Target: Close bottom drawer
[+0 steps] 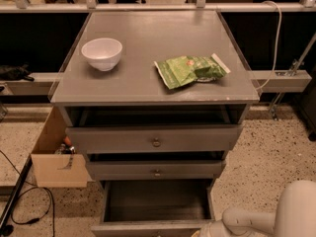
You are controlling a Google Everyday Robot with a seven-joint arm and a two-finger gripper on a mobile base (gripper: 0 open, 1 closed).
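The bottom drawer of the grey cabinet stands pulled far out, showing its deep dark grey inside. Its front panel runs along the lower frame edge, and the knob is out of view. My gripper is at the bottom edge, at the end of the white arm, right next to the right end of the drawer's front. The two upper drawers, top and middle, each stick out a little and show a round knob.
On the cabinet top stand a white bowl and a green snack bag. An open cardboard box sits on the floor at the left, with black cables nearby. A rail and white cable run behind.
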